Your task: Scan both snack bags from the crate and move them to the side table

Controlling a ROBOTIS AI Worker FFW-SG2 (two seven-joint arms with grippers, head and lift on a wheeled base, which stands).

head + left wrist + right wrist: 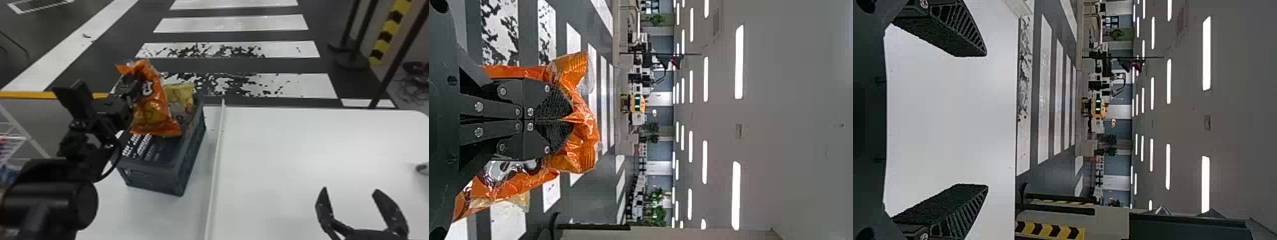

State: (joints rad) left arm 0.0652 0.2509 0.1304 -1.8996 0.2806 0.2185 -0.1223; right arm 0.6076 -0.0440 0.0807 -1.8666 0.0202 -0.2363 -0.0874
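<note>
In the head view my left gripper [129,86] is shut on the upper part of an orange snack bag [153,108], which hangs upright over the crate [191,146]. A second, yellowish snack bag [180,93] stands in the crate behind it. The left wrist view has the left gripper [571,120] with its fingertips together on the crumpled top of the orange bag [586,131]. My right gripper [349,194] is parked low over the right table, open, with nothing held; its spread fingers also frame the right wrist view, the gripper [987,120] being over white tabletop.
A white table [287,153] extends to the right, with a raised pale strip [215,166] along the seam beside the crate. A small pale object [423,168] lies at its right edge. Black stands and a yellow-black post [387,33] are at the back right.
</note>
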